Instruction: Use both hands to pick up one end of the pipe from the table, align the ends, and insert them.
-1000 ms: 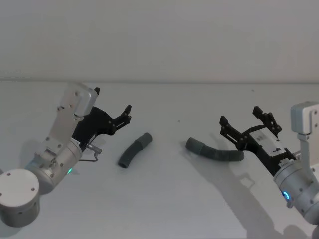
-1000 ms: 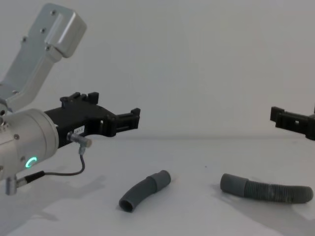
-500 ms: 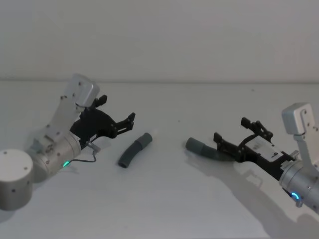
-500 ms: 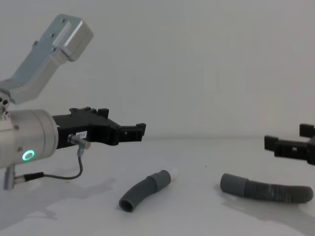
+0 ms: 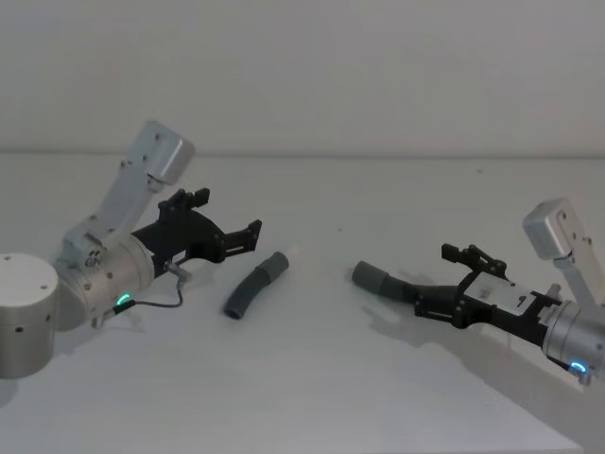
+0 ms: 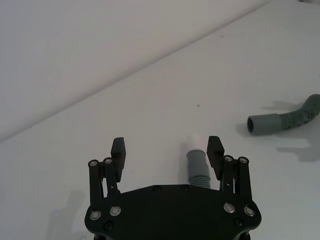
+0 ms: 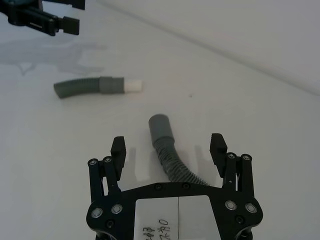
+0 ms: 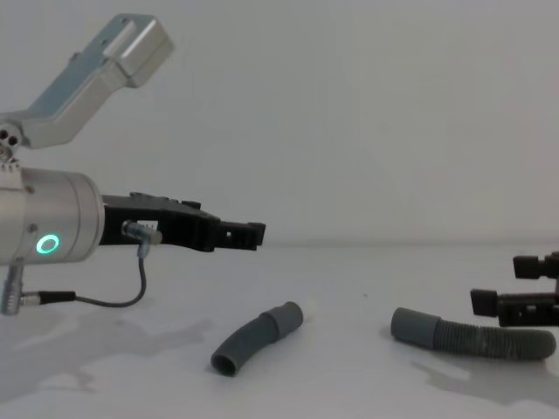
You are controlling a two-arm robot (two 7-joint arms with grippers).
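Observation:
The pipe lies in two pieces on the white table [image 5: 312, 397]. The short curved piece [image 5: 253, 288] [image 8: 257, 337] has a white spigot tip [image 5: 289, 253] pointing away from me. My left gripper [image 5: 223, 218] [image 6: 166, 147] hovers open just left of and above it, with the cuff [image 6: 196, 162] showing between its fingers. The longer ribbed piece [image 5: 371, 278] [image 8: 467, 337] lies to the right, its cuff end toward the middle. My right gripper [image 5: 437, 280] [image 7: 168, 145] [image 8: 504, 284] is open and low, straddling that hose's ribbed body [image 7: 170, 155].
A thin grey cable [image 8: 105, 302] loops under the left wrist. A pale wall [image 5: 312, 76] bounds the table's far edge. Bare tabletop separates the two hose pieces.
My right gripper has dropped, from above the long hose to straddling it near the table. My left gripper has moved a little right toward the short hose.

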